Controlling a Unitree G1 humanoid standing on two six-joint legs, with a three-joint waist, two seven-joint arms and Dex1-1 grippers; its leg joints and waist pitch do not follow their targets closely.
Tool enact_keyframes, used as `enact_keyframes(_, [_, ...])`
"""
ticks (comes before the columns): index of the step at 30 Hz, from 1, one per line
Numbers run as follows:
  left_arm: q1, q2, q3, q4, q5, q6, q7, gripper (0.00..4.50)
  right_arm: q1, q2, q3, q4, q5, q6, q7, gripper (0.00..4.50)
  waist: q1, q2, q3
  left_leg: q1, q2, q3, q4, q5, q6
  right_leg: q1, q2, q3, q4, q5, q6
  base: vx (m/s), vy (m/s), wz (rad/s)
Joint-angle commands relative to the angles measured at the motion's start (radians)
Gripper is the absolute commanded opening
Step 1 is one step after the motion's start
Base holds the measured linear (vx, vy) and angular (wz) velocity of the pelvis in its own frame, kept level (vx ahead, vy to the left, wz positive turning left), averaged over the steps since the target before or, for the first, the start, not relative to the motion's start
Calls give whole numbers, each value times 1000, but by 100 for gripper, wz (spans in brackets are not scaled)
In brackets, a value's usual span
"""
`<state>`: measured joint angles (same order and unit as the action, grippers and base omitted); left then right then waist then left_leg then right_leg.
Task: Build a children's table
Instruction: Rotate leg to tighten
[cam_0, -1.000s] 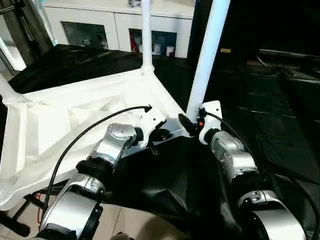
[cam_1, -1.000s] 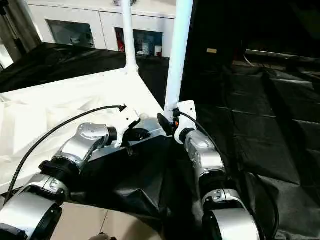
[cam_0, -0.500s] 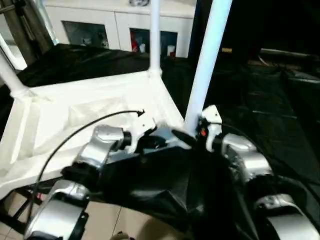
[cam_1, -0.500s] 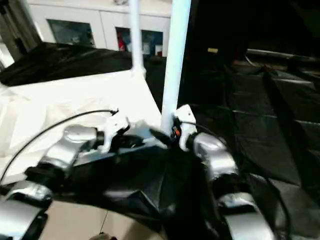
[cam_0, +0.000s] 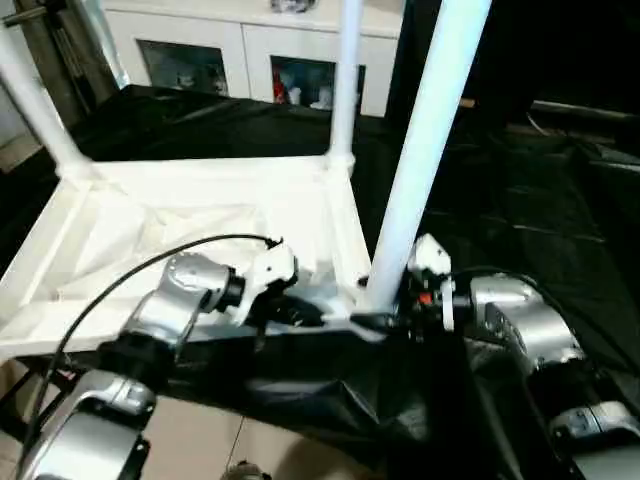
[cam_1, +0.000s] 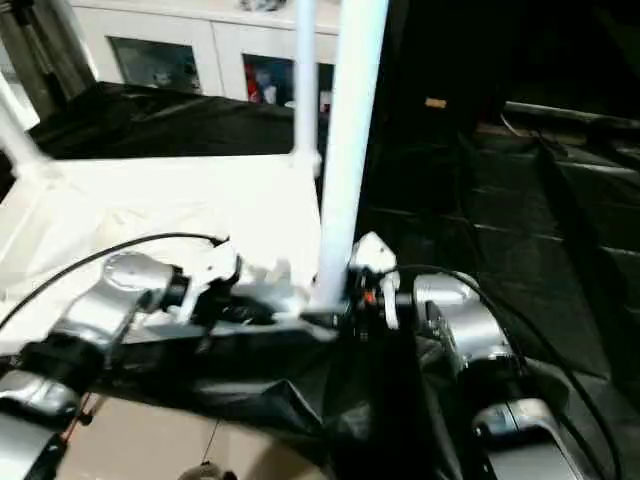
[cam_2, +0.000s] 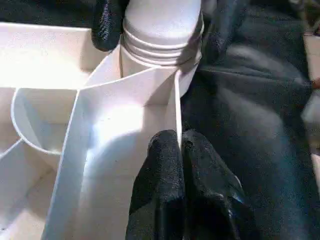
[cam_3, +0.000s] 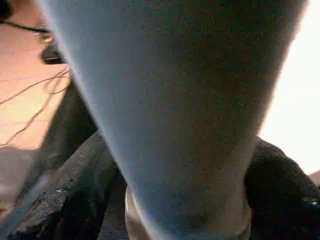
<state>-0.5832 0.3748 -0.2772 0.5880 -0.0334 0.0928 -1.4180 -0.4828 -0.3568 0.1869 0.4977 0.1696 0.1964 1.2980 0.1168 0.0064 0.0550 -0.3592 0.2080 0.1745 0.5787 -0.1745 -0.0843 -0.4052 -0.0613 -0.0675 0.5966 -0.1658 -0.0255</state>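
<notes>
The large white plastic table top (cam_0: 190, 240) lies upside down on a surface covered with black sheeting (cam_0: 520, 200), so its ribbed underside faces up and the corner sockets can take the legs. Its long side runs across the head views, from left to right. At the far left corner one white tapered plastic leg (cam_0: 35, 105) rises and leans a little outward.

The left gripper (cam_2: 175, 150) sits at the near edge of the top. Its two black fingers are pressed together on a thin upright rib (cam_2: 176, 107) of the rim, just beside the corner socket. I judge that this grip holds the top steady while the leg next to it is worked in.

Further right, at the far corner, a second white leg (cam_0: 345, 90) stands nearly straight up.

The nearest white leg (cam_0: 425, 160) stands in the near right corner, its long axis almost vertical and the ridged collar (cam_2: 162, 42) at its base meeting the socket. The right gripper (cam_0: 392, 322) has its black fingers (cam_3: 60, 195) spread wide around the base of this leg, one on each side. Probably it turns or pushes the leg so that it seats fully.
</notes>
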Motion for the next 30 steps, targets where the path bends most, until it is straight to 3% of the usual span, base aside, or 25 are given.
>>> enact_keyframes(1, [-10,-25,-32,-65,-36,0,-52,0,-1,4,33,-32,10,22,24,321,-1,-7,-68,10,28,0,-62,-200,54,52,-76,44,-68,-266,-199,0,0,0])
enact_keyframes(4, [-7,-22,-35,-71,-37,8,-55,0,-2,6,40,-25,1,13,22,288,0,-10,-69,8,27,0,-61,-191,52,53,-77,44,-68,-266,-196,0,0,0])
enact_keyframes(12, [-8,-44,-15,-68,-38,18,-3,0,9,26,23,-34,11,32,-16,267,0,-7,-71,7,27,0,-59,-173,55,53,-76,43,-64,-236,-198,0,0,0])
enact_keyframes(14, [-29,-72,6,-38,-28,23,76,0,1,65,-11,0,1,30,-121,267,-2,-7,-70,7,25,0,-59,-177,47,52,-76,43,-65,-245,-199,0,0,0])
enact_keyframes(20, [-96,-144,37,52,10,35,271,0,-47,175,-79,130,-39,23,-442,266,-20,-8,-68,9,18,-6,-65,-205,8,53,-79,40,-77,-352,-158,0,0,0])
enact_keyframes(23, [-134,-198,50,98,34,57,404,0,-83,259,-132,214,-48,22,-671,266,-34,-4,-68,8,17,-6,-64,-199,1,52,-77,43,-75,-316,-168,0,0,0])
enact_keyframes(29, [-170,-263,82,159,63,55,591,0,-134,355,-192,320,-64,-6,-921,266,-35,-4,-74,8,15,-3,-61,-160,13,55,-74,45,-66,-216,-191,0,0,0])
enact_keyframes(30, [-171,-278,85,164,63,47,610,0,-144,379,-190,336,-64,-53,-915,266,-33,-4,-74,8,16,-2,-60,-165,18,55,-76,45,-66,-206,-195,0,0,0])
